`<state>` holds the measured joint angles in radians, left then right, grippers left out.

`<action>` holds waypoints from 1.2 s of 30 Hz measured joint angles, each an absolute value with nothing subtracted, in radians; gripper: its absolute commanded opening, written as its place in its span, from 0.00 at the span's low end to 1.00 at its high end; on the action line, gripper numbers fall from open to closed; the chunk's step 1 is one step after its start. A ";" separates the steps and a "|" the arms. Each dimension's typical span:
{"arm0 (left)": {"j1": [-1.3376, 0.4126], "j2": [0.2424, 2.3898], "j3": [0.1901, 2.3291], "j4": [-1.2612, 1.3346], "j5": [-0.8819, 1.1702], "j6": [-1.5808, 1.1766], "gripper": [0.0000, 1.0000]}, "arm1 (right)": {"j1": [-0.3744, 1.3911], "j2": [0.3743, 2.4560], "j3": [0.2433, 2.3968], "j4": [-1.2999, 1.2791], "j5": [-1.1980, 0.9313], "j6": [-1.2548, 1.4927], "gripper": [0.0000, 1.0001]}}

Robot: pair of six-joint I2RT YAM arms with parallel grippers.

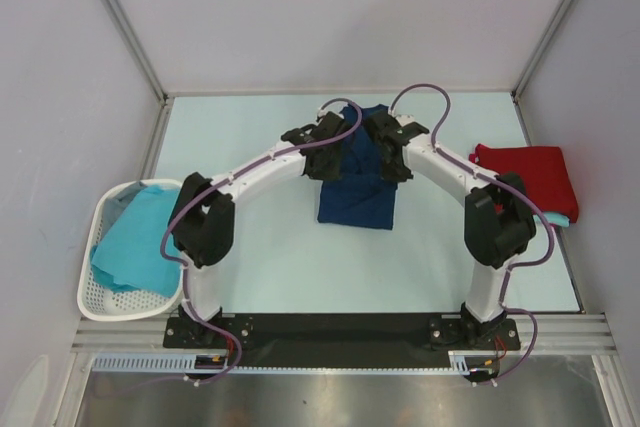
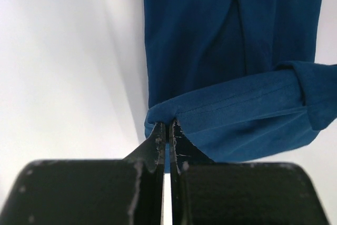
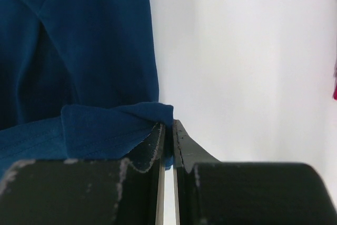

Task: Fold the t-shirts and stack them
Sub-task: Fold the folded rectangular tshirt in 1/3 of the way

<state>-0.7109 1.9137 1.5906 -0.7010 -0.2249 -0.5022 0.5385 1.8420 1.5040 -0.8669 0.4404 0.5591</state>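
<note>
A navy blue t-shirt (image 1: 358, 187) lies partly folded in the middle of the table. My left gripper (image 1: 326, 159) is shut on its left edge, and a pinch of blue cloth (image 2: 221, 77) sits between the jaws of that gripper (image 2: 168, 126). At the shirt's right edge my right gripper (image 1: 393, 159) is shut too; in its own view the gripper (image 3: 168, 125) holds a corner of the navy cloth (image 3: 95, 77). A folded red t-shirt (image 1: 528, 175) rests at the right on a turquoise t-shirt (image 1: 558, 219). More turquoise t-shirts (image 1: 138, 237) fill the basket.
A white perforated basket (image 1: 100, 299) stands at the table's left near corner. Grey walls and metal posts close in the pale table (image 1: 270, 257) on three sides. The arms' black base rail (image 1: 340, 332) runs along the near edge.
</note>
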 measured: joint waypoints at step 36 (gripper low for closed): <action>-0.595 2.221 1.963 -0.778 -0.171 -0.435 0.47 | 0.492 2.073 1.693 -0.857 0.439 0.522 0.75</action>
<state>-0.5953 2.2211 1.9629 -0.7780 -0.1707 -0.4351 0.4915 2.0727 1.6932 -0.8574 0.4393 0.5224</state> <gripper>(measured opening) 0.441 0.746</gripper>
